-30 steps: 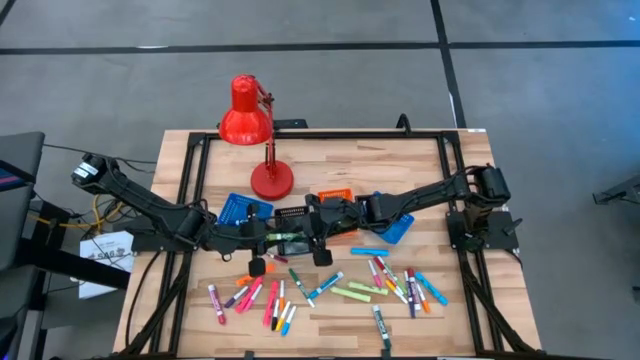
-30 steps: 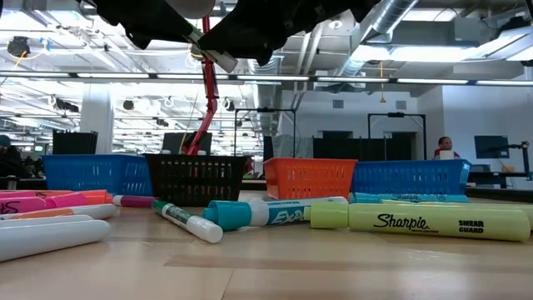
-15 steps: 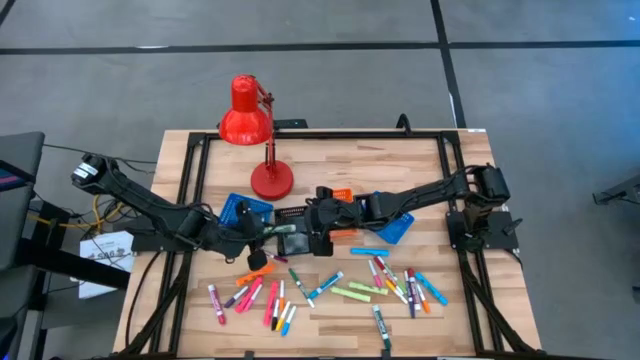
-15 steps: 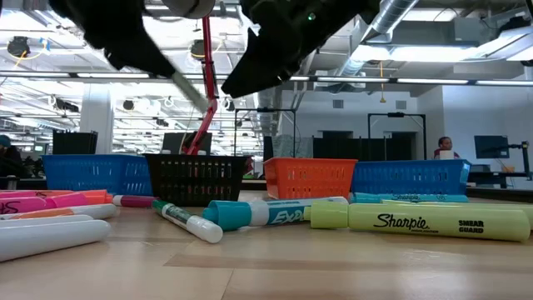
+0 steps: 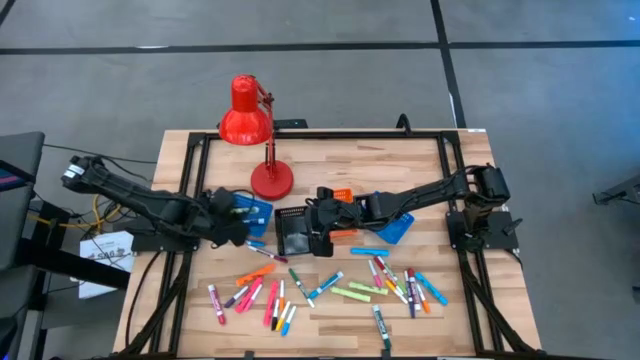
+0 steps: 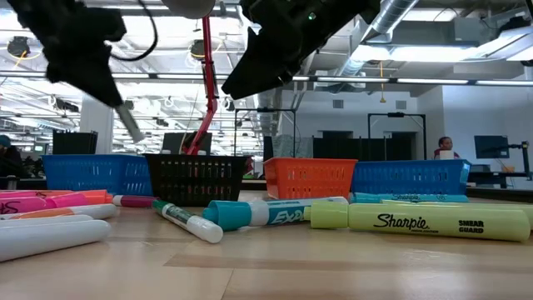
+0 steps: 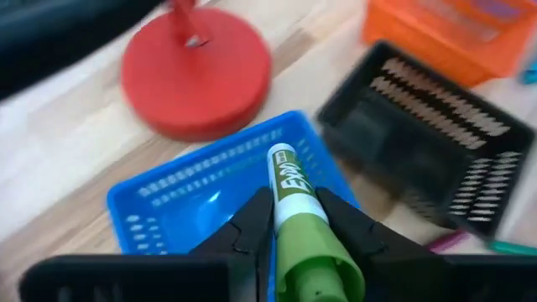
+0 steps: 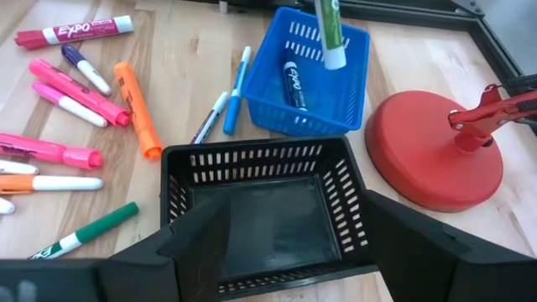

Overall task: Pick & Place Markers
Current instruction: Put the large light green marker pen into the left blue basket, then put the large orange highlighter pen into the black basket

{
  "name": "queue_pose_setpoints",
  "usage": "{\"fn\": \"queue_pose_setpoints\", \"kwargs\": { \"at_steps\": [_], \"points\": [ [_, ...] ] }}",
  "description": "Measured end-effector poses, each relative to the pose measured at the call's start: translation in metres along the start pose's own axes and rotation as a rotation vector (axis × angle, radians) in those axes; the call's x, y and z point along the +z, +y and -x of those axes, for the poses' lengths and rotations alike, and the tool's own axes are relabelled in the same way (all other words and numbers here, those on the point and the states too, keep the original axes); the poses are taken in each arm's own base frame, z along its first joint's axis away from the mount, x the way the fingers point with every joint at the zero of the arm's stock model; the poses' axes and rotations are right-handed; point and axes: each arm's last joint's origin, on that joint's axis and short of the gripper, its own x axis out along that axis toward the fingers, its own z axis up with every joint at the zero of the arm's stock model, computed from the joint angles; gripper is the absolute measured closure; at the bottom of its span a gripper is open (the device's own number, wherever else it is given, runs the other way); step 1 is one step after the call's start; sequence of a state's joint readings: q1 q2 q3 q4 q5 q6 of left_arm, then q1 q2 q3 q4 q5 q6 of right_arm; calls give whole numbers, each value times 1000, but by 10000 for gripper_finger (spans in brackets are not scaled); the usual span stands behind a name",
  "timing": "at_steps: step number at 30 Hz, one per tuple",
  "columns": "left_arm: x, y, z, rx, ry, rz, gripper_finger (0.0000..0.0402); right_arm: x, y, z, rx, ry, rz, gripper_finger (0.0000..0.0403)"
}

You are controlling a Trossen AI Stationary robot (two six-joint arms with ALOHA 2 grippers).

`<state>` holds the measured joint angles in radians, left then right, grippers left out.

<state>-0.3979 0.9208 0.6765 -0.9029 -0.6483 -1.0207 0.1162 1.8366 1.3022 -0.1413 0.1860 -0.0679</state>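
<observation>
From above, the left gripper [image 5: 232,207] hangs over the left blue tray [image 5: 248,211]; its wrist view shows fingers clamped on a green marker [image 7: 294,201] pointing lengthwise down into that tray, right gripper [image 8: 289,222] spread wide over the black tray [image 8: 260,210].

Markers [image 5: 330,285] before trays [image 5: 296,230].
</observation>
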Motion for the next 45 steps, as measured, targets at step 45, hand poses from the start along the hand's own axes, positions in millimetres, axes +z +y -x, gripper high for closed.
{"fn": "queue_pose_setpoints", "kwargs": {
  "at_steps": [45],
  "points": [
    [-33,-29,-27,-594,98,-291,292,-1,29,-16,285,-84,3,148]
  ]
}}
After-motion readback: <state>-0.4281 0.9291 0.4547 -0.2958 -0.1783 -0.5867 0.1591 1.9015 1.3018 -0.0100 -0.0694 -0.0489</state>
